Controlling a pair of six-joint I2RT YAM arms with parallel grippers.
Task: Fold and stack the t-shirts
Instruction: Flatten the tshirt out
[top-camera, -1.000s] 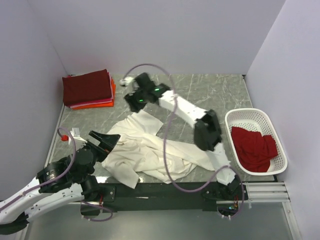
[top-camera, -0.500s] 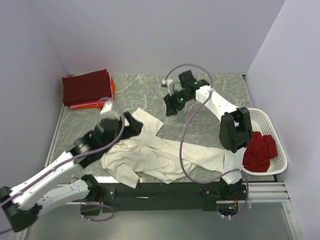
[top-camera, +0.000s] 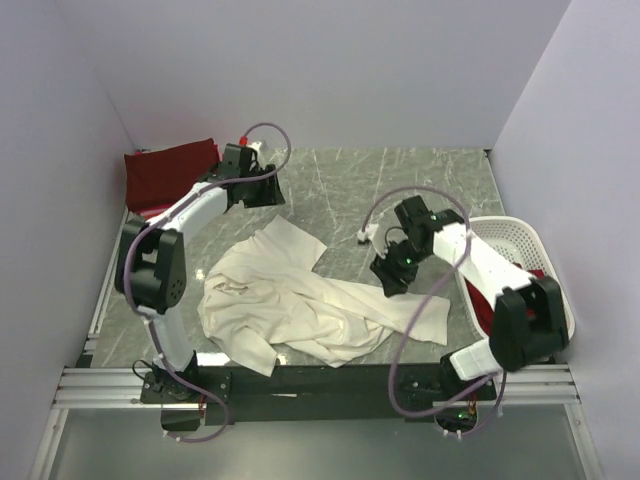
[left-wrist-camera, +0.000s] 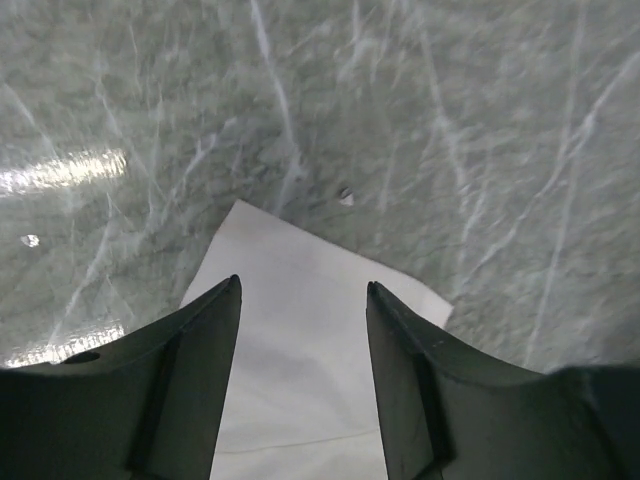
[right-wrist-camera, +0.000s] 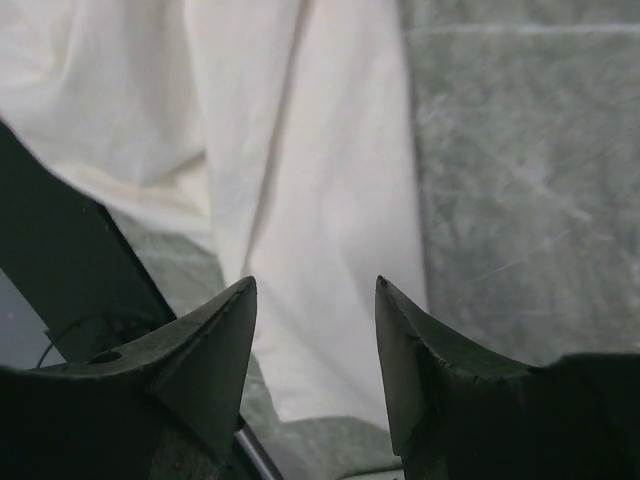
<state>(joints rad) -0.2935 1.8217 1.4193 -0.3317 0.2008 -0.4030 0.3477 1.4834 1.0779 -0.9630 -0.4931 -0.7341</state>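
Cream-white t-shirt (top-camera: 300, 305) lying rumpled on the marble table (top-camera: 420, 190), both claws hovering spread.
The shirt is sprawling in loose folds across the table's near middle, a long flap trailing right. The left gripper (left-wrist-camera: 300, 285) is hanging over its far corner, fingers apart and gripping nothing; the right gripper (right-wrist-camera: 315, 285) is hovering above the trailing flap, fingers likewise parted, cloth lying flat beneath them.

One cream-white t-shirt (top-camera: 300, 300) lay mid-table. One red t-shirt (top-camera: 480, 308) sat in the one white basket (top-camera: 515, 225) at the right edge. One folded stack (top-camera: 165, 175), maroon on top, occupied the far left corner, its layers uncountable. Two arms worked: left arm (top-camera: 200, 205) and right arm (top-camera: 485, 265).
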